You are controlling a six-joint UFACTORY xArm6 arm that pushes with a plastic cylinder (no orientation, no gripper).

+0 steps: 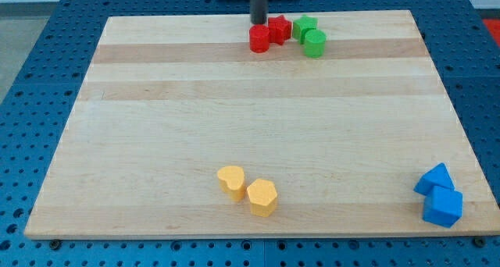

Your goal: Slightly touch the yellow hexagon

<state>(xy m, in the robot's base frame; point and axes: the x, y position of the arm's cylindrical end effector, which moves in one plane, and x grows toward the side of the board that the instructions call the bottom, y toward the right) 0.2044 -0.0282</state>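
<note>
Pincer state cannot be told; my tip (258,23) is just behind red cylinder (259,39), well apart from yellow hexagon (262,197).

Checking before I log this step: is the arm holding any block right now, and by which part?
Nothing is held. My tip only pushes; it sits at the view's top beside the red blocks, far from the yellow hexagon.

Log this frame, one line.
my tip: top, at red blocks | yellow hexagon: bottom, untouched | contact: none
</note>
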